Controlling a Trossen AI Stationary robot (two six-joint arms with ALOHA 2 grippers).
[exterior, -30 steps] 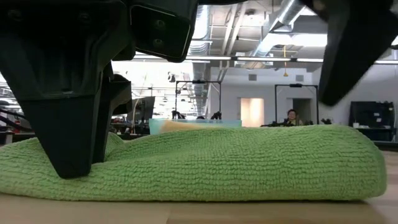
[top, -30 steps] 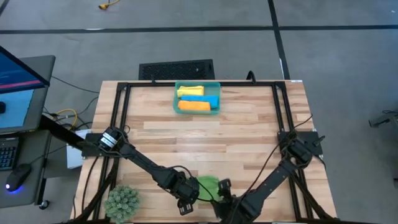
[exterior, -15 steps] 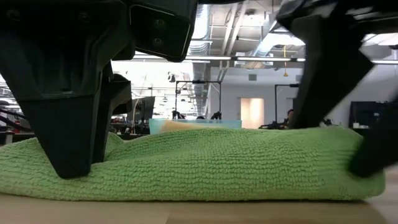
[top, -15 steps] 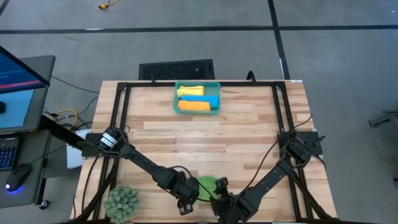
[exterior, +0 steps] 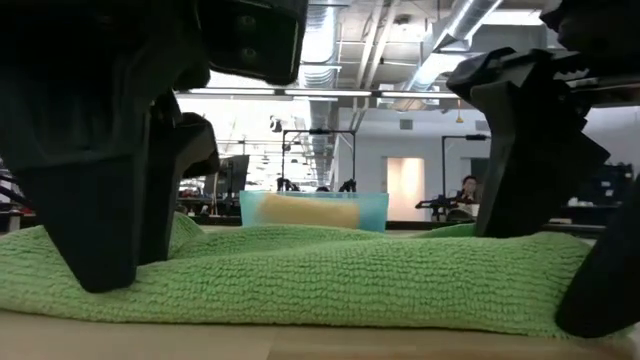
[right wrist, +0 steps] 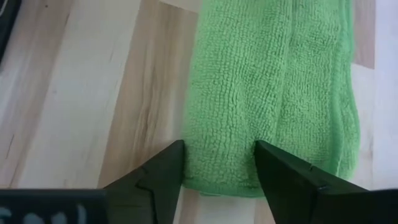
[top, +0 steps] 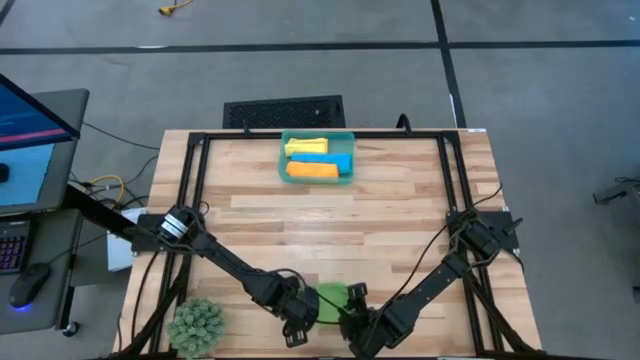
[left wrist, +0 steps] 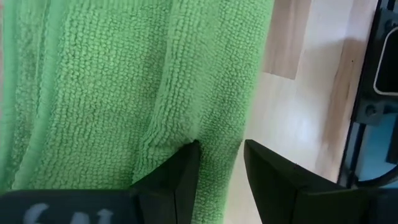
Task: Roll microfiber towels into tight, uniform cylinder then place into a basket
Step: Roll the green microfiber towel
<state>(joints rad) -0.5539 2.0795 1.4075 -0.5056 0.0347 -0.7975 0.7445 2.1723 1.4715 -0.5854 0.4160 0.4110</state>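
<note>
A green microfiber towel (top: 335, 297), folded into a thick strip, lies flat on the wood near the table's front edge, its length running left to right. My left gripper (left wrist: 221, 168) is part open at its left end. My right gripper (right wrist: 217, 168) is open and down at the towel's right end (exterior: 560, 270), its fingers astride part of the strip. The teal basket (top: 345, 150) stands at the far middle of the table and holds a yellow, a blue and an orange roll. The low view also shows it behind the towel. My left gripper stands astride one long edge of the towel (left wrist: 217, 140), at its left end, its two fingers apart. The fingers (exterior: 100, 250) slant down from the table's left and dent the pile. The towel stays flat on the table. My right gripper meets the towel's right end with open fingers slanting down from the right. One fingertip (right wrist: 165, 177) stands at the strip's long edge, the other (right wrist: 280, 174) on the crease along its middle. The cloth between them (right wrist: 217, 146) lies on the table.
A spiky green plant ball (top: 197, 325) sits at the front left corner, close to my left arm. A black grate (top: 283, 110) lies on the floor beyond the far edge. Bare wood stretches between the towel and the basket.
My right gripper has come down from above the towel onto its right end, fingers still apart. Under it the towel's right part has sunk lower. My left gripper has stayed in place, part open.
</note>
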